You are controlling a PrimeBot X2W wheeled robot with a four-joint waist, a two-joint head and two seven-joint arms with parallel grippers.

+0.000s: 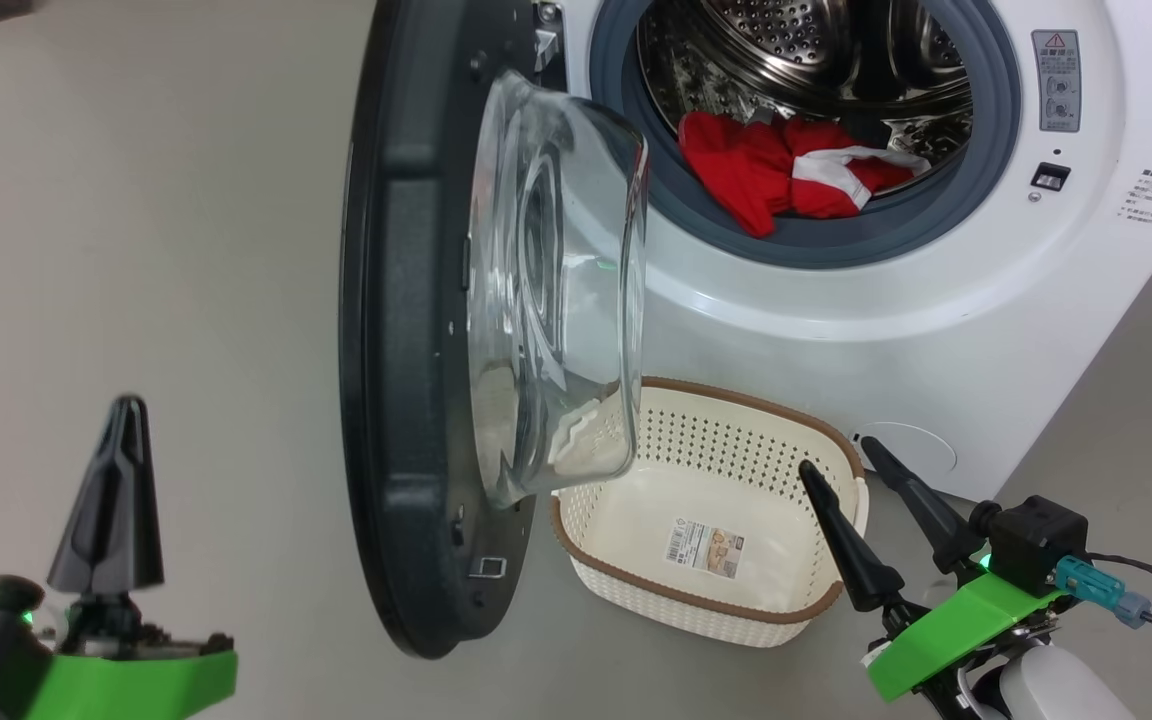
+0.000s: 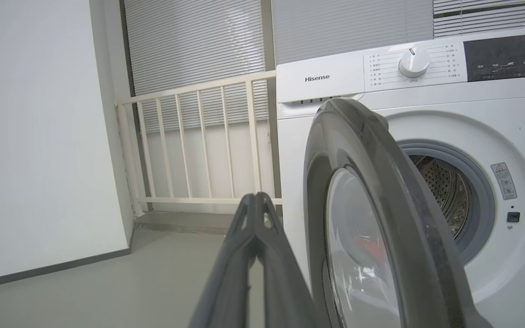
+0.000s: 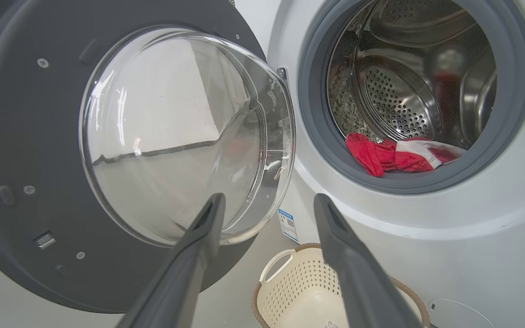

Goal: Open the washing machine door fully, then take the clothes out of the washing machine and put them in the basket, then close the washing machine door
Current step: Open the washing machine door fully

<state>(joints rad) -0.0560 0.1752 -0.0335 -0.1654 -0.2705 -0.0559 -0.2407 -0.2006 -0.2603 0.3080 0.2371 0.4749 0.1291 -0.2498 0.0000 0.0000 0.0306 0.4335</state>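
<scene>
The washing machine door stands swung out, nearly edge-on to the head camera. Its glass bowl juts over the basket, and the door looks short of fully open. Behind it the clothes, red with white trim, lie at the front lip of the drum of the washing machine, partly draped on the grey gasket. The basket, with no clothes in it, sits on the floor just below the opening, well placed to receive them. The left gripper, fingers pressed together into one wedge, hangs off the door's outer side, apart from it and probably set to push it wider. The right gripper, fingers spread and holding nothing, hovers by the basket's right end, pointing toward the drum.
</scene>
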